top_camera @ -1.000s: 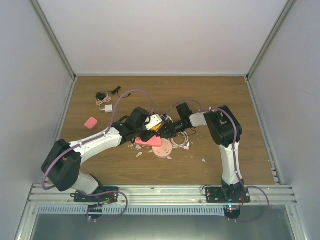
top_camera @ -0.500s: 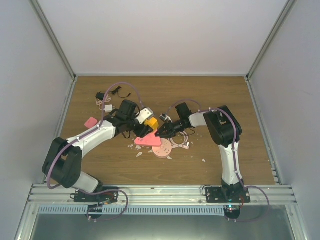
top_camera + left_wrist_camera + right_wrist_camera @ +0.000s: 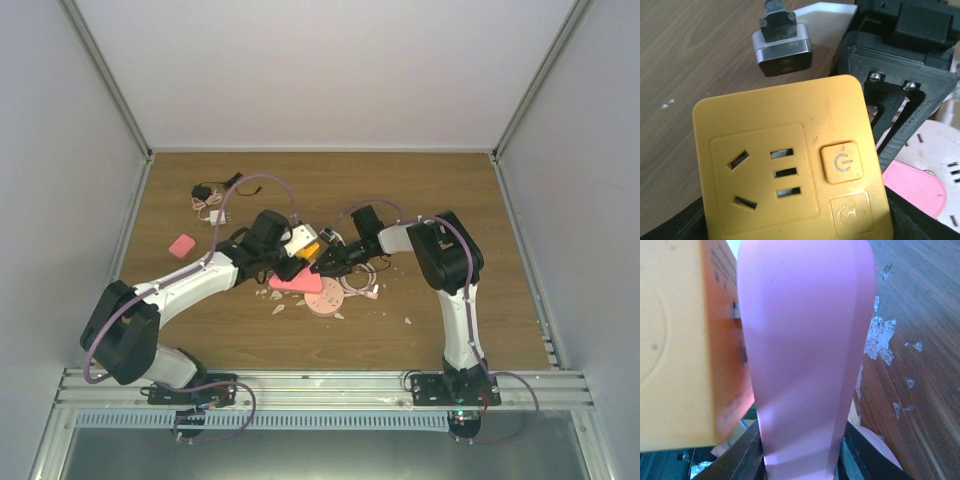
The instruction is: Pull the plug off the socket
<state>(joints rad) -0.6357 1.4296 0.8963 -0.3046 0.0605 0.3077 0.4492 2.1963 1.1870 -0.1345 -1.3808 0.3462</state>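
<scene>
- Yellow cube [image 3: 785, 165]: power symbol on a square button; below it a small embossed logo with characters too faint to read; a thin line of print above the button, unreadable.
- In the right wrist view, dark print on the cube's orange side, blurred beyond reading.
- Five slots on the cube's face: two slanted, three level.
- Socket [image 3: 295, 283]: one flat pink triangle with rounded corners, smooth and plain; edge-on in the right wrist view, no markings visible.
- Socket's place: about the middle of the table, a little toward the left edge, with the cube against one flat face; plugged in or only touching, cannot tell.
- Right gripper [image 3: 322, 266]: narrowed onto the socket, one dark finger on each flat face.
- Left gripper [image 3: 298, 258]: closed around the yellow cube, black fingers at both sides of it.
- One pale pink disc [image 3: 327, 300] with slots, just on the near-edge side of the socket.
- One small pink block [image 3: 182, 245] near the left edge.
- The right arm's silver-and-black wrist camera beyond the cube.
- A tangle of cables [image 3: 210, 195] toward the far left corner, with one white charger [image 3: 215, 215].
- White flecks [image 3: 880, 337] scattered on the wood; too many to count.
</scene>
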